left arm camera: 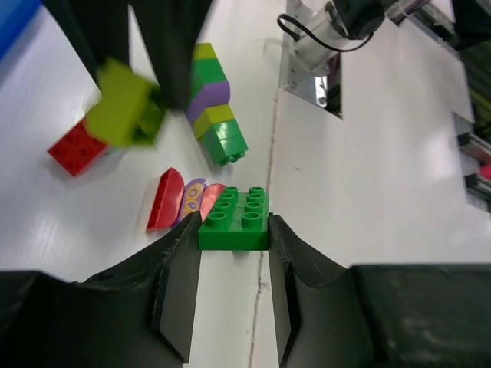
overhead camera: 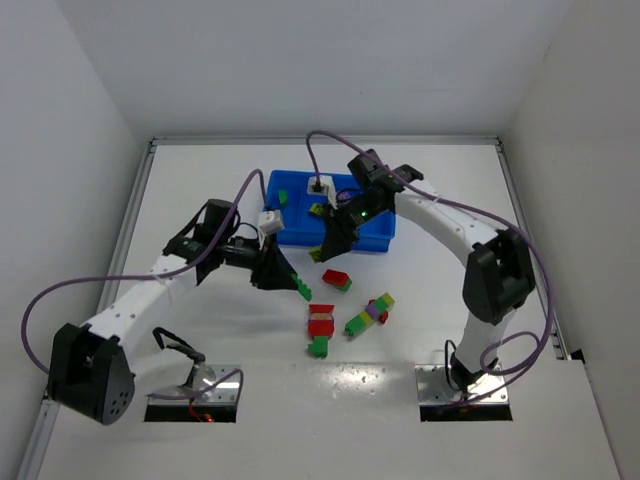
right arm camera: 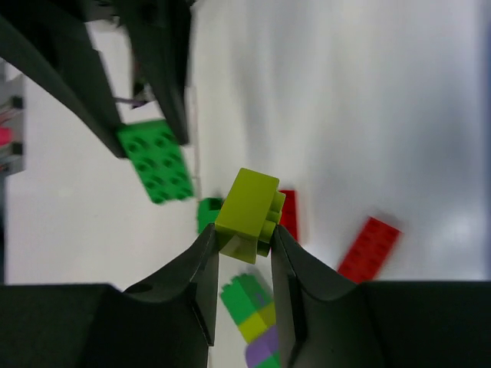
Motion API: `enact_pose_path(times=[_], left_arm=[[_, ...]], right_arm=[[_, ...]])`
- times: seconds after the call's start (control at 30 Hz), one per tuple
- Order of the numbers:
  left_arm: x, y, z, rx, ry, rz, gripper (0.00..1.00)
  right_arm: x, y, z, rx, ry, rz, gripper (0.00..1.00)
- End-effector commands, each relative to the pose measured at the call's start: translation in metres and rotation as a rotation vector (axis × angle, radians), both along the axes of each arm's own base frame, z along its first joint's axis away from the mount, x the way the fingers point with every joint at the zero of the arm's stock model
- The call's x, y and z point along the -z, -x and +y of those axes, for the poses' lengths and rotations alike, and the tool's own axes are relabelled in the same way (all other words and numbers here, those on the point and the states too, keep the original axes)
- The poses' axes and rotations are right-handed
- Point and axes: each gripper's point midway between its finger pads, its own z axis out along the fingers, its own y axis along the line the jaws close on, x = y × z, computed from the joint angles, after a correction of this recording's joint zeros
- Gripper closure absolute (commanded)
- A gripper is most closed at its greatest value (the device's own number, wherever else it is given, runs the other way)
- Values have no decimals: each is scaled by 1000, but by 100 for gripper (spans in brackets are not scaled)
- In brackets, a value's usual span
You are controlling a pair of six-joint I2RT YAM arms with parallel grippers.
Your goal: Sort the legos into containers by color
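My left gripper (overhead camera: 303, 290) (left arm camera: 234, 226) is shut on a green lego (left arm camera: 234, 221) and holds it well above the table, in front of the blue tray of containers (overhead camera: 385, 238). Close beside it, my right gripper (overhead camera: 321, 252) (right arm camera: 244, 234) is shut on a yellow-green lego (right arm camera: 249, 211) (left arm camera: 123, 103), lifted off the table near the tray's front edge. Loose on the table lie a red-and-green brick (overhead camera: 337, 280), a red-and-green stack (overhead camera: 320, 328) and a multicolour stack (overhead camera: 368, 314) (left arm camera: 215, 107). A green brick (overhead camera: 283, 200) lies in the tray's left part.
The two grippers' fingers nearly meet in front of the tray. Purple cables loop over both arms. The arm bases (overhead camera: 465, 390) sit at the near table edge, and white walls close in the table on three sides.
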Motion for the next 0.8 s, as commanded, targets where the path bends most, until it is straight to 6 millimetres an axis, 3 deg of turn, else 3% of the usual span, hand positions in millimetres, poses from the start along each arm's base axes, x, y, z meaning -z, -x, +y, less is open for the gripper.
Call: enact_pose_path(times=[0.0, 0.1, 0.27, 0.37, 0.53, 0.57, 0.63, 0.67, 0.7, 0.77], left_arm=[[-14, -2, 7, -44, 11, -154, 100], [-15, -6, 14, -109, -4, -195, 100], [-23, -42, 32, -297, -44, -212, 100], [-29, -67, 55, -470, -76, -234, 100], [-44, -90, 79, -650, -110, -285, 100], [-43, -92, 81, -666, -113, -277, 100], [-46, -100, 89, -725, -130, -283, 100], [-49, -103, 92, -742, -134, -294, 100], [-51, -106, 94, -765, -134, -296, 100], [-50, -117, 101, -815, -159, -306, 100]], right_arm=[[-39, -36, -17, 102, -34, -233, 95], [-42, -62, -25, 191, -7, -302, 95], [-25, -120, -23, 383, 43, -343, 95], [0, -157, -14, 473, 100, -363, 95], [2, -211, 1, 599, 133, -405, 95], [25, -219, 2, 604, 173, -384, 95], [25, -235, 4, 631, 184, -410, 94], [42, -241, 6, 633, 208, -397, 94], [40, -247, 9, 636, 199, -407, 92], [54, -252, 8, 657, 242, -418, 89]])
